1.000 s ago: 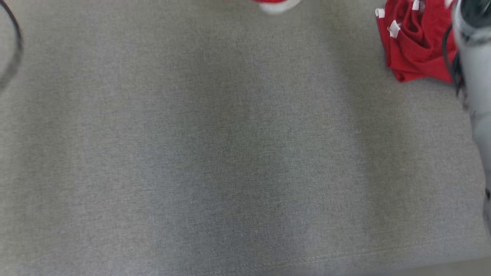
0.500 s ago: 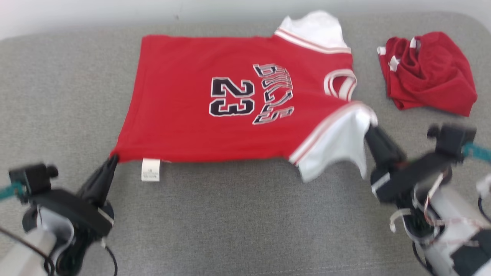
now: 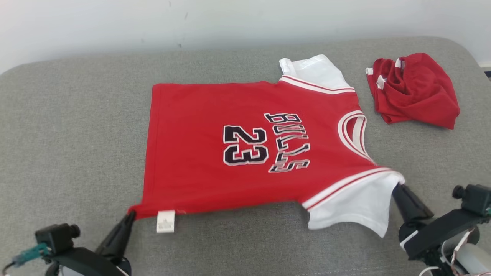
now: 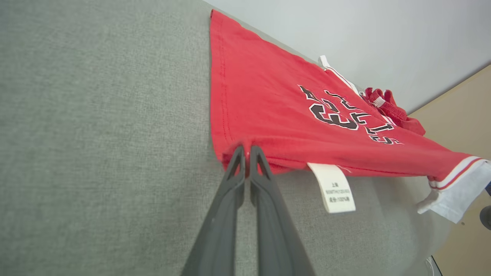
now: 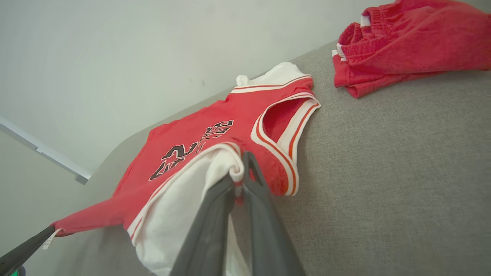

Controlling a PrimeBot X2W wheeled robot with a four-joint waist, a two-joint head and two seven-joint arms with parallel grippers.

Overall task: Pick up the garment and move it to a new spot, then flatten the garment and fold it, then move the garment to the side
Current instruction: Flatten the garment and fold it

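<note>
- At the near edge of the grey woven fabric surface, the left gripper is clenched on the hem corner of the red basketball jersey with white sleeves and a black "23" print; a small white care label hangs just beside the pinch.
- Along that same near edge, the right gripper is clamped on the bunched shoulder end of the near white sleeve; this sleeve sags and curls under.
- Between the two pinches the near side looks slightly lifted, while the body lies spread on the surface; this reads as the flattening step, so the pull should be even, low and outward; an uneven pull would likely skew the far side.
- Releasing the sleeve while it is bunched would probably leave a crease; better to lay it flat first.
- Farther off, the far white sleeve is rumpled; it probably needs smoothing before any fold.
- Farthest right, a crumpled red cloth bundle with white tabs lies apart from the jersey.
</note>
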